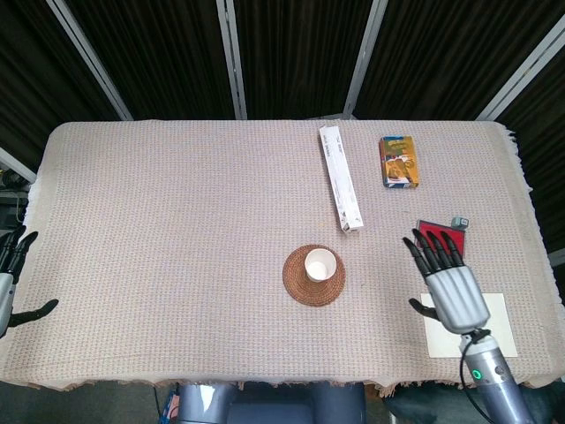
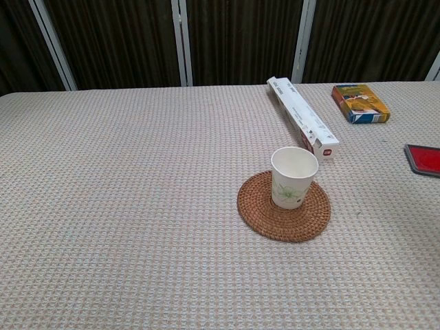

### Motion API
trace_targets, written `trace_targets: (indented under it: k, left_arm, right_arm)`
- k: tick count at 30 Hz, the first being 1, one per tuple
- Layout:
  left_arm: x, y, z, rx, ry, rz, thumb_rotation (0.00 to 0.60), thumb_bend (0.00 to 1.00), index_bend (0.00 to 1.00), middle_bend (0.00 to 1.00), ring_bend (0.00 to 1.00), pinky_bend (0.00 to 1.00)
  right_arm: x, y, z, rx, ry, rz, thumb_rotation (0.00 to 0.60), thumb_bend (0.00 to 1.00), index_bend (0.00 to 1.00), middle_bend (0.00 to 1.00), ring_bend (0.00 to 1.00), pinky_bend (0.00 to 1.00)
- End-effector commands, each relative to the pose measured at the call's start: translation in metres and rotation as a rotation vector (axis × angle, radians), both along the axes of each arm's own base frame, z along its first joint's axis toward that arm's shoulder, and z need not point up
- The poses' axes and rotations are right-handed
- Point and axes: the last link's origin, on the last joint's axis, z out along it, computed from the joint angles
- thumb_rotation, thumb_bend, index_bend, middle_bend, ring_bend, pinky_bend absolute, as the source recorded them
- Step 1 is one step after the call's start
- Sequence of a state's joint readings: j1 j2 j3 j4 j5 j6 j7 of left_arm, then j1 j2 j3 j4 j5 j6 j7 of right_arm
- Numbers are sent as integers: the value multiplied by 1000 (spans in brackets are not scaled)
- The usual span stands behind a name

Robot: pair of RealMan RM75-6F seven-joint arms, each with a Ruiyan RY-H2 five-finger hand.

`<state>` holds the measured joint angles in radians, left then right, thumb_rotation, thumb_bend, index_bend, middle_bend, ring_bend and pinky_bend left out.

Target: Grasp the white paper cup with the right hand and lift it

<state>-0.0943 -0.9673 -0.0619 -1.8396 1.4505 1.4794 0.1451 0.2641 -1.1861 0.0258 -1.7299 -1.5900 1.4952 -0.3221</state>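
- Head view: paper cup (image 1: pixel 319 264) stands upright at the centre of the woven coaster (image 1: pixel 294 285), mouth up, nothing touching it.
- Head view: right hand (image 1: pixel 448 286) sits well apart from the cup, to its right, above the near-right part of the table. Fingers are spread and straight and hold nothing. It overlaps the cream sheet (image 1: pixel 499 340), and its fingertips reach over the near edge of the red case (image 1: pixel 437 230).
- Head view: left hand (image 1: pixel 11 276) shows only in part at the left edge, thumb and fingers reaching over the tablecloth (image 1: pixel 177 230). Visible fingers are apart with nothing between them.
- Head view: long white box (image 1: pixel 340 177) lies beyond the coaster, its near end close to it but apart. Orange box (image 1: pixel 399 161) lies further back on the right.
- Chest view: neither hand appears. The cup (image 2: pixel 293 177) sits squarely on the coaster (image 2: pixel 261 214), wholly inside its rim, the rim circle undistorted.
- Chest view: the near end of the white box (image 2: pixel 302 117) lies just behind the cup; a corner of the red case (image 2: pixel 425 158) shows at the right edge.
- Risk, judged: the cup looks light and empty; a sideways brush from returning fingers would tip it or slide it off the coaster.
- Risk, judged: the right fingertips hang over the red case; a low sweep inward could drag it or the sheet.
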Motion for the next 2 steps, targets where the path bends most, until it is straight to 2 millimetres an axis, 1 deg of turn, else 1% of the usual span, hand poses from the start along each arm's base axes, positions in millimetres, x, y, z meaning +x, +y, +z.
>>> trace_targets:
  k: [1, 2]
  left_arm:
    - [0, 0, -1, -1, 2, -1, 600, 0, 0, 0, 0, 0]
    - [0, -1, -1, -2, 2, -1, 600, 0, 0, 0, 0, 0]
  right_arm:
    - [-20, 12, 8, -43, 21, 2, 600, 0, 0, 0, 0, 0]
    - [-21, 11, 9, -51, 29, 3, 600, 0, 0, 0, 0, 0]
